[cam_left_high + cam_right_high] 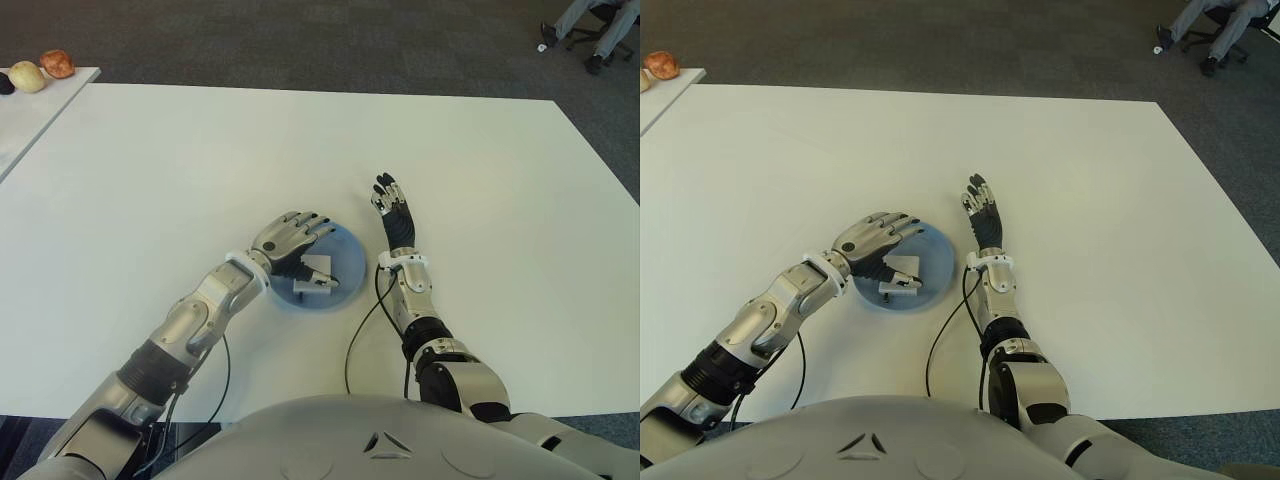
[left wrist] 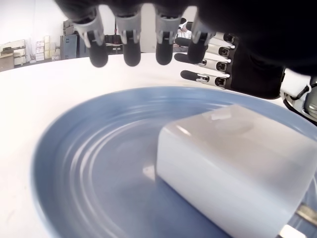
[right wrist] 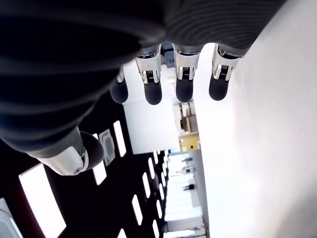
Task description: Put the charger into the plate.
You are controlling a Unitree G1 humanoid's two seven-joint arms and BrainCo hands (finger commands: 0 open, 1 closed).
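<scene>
The plate [image 1: 345, 252] sits on the counter [image 1: 200, 170], with the charger [image 1: 316, 276] lying inside it. The left hand [image 1: 290, 240] hovers over the plate's left part (fingers [image 2: 131, 39] extended above the charger); the right hand [image 1: 395, 212] lies just right of the plate.

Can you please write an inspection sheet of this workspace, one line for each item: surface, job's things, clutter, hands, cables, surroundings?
Surface: white table, bare over most of its top.
Job's things: white charger lies inside the blue plate, prongs visible at one end.
Clutter: nothing seen on the main table; two round fruit-like items and a dark object on a side table at the far left.
Hands: left hand over the plate, fingers extended above the charger, not gripping it. Right hand to the right of the plate, fingers straight, holding nothing.
Cables: black cables run along both forearms, looping over the table.
Surroundings: dark carpet; a seated person's legs at the far right.
</scene>
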